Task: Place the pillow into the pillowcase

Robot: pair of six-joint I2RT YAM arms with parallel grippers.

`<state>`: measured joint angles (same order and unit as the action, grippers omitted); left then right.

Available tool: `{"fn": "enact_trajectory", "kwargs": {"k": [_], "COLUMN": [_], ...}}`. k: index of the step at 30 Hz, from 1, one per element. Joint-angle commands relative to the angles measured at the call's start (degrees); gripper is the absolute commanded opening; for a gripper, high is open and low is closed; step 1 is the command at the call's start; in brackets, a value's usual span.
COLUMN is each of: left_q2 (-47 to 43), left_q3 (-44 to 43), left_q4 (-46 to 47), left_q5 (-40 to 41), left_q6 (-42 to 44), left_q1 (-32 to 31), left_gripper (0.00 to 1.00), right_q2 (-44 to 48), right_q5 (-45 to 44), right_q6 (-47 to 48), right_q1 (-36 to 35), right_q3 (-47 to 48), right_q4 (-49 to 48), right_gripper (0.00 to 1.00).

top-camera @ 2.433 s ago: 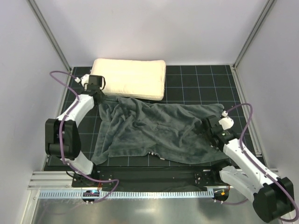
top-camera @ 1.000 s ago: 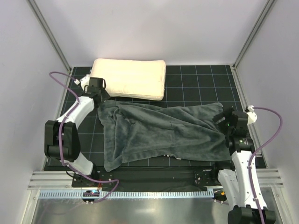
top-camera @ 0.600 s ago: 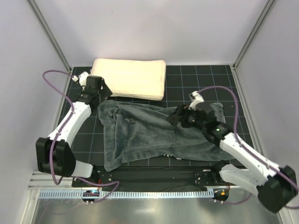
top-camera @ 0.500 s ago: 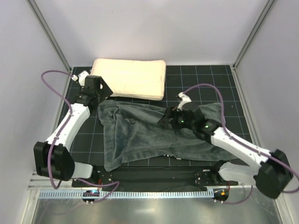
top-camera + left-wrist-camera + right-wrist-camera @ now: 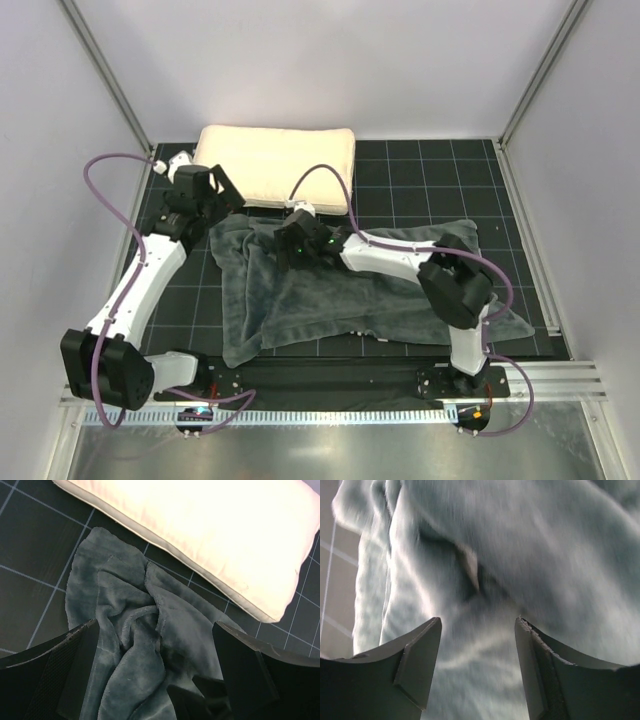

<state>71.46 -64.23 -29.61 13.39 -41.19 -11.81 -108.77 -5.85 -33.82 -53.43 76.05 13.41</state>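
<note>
The cream pillow (image 5: pixel 275 168) lies flat at the back of the mat; the left wrist view shows it too, as pillow (image 5: pixel 200 535). In front of it the dark grey pillowcase (image 5: pixel 370 290) lies spread and rumpled. My left gripper (image 5: pixel 224 198) hovers wide open over the pillowcase's far-left corner (image 5: pixel 125 645), gripping nothing; in its own view the gripper (image 5: pixel 155 626) frames bunched folds. My right gripper (image 5: pixel 284 246) reaches across to the same far-left part. In the right wrist view the gripper (image 5: pixel 478 622) is open, close above blurred grey pillowcase (image 5: pixel 520 555).
A black gridded mat (image 5: pixel 420 190) covers the table between white walls with metal corner posts (image 5: pixel 110 80). The right arm's links (image 5: pixel 400 262) stretch across the pillowcase. A purple cable (image 5: pixel 320 185) loops over the pillow's front edge. The right gripper's dark body (image 5: pixel 200 700) shows between my left fingers.
The right arm has swung from the mat's right edge across the pillowcase to its far-left part, and its jaws have narrowed. The left gripper has opened fully and shifted slightly.
</note>
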Motion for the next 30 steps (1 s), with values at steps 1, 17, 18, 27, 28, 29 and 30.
{"fn": "enact_trajectory", "kwargs": {"k": [1,17,18,27,28,29,30], "left_q2": [-1.68,3.86,4.12,7.2,7.55,7.99,8.86], "left_q3": [0.33,-2.13,-2.13,-4.76,-5.55,-5.82,-6.17], "left_q4": [-0.37,-0.36,-0.28,-0.71,-0.89,-0.98,-0.89], "left_q5": [-1.17,-0.2,-0.29,-0.38,-0.38,-0.47,-0.47], "left_q6": [1.55,2.61,2.52,2.87,2.96,2.96,3.22], "left_q1": [-0.84,-1.99,-1.99,-2.6,-2.69,-2.69,-2.69], "left_gripper": [1.0,1.0,1.0,1.0,1.0,1.0,1.0], "right_q2": [-2.75,-4.61,-4.61,-7.51,-7.6,-7.68,-7.51], "right_q5": [-2.77,2.16,2.07,3.12,3.21,3.3,3.12], "right_q6": [1.48,1.74,1.74,2.36,2.45,2.53,2.45], "right_q1": [-0.27,-0.8,-0.89,-1.5,-1.68,-1.68,-1.68], "right_q3": [7.87,7.27,7.27,10.52,10.7,10.61,10.43], "right_q4": [5.31,4.43,4.52,8.12,8.21,8.21,8.04], "right_gripper": [0.64,0.51,0.52,0.41,0.32,0.26,0.19]}}
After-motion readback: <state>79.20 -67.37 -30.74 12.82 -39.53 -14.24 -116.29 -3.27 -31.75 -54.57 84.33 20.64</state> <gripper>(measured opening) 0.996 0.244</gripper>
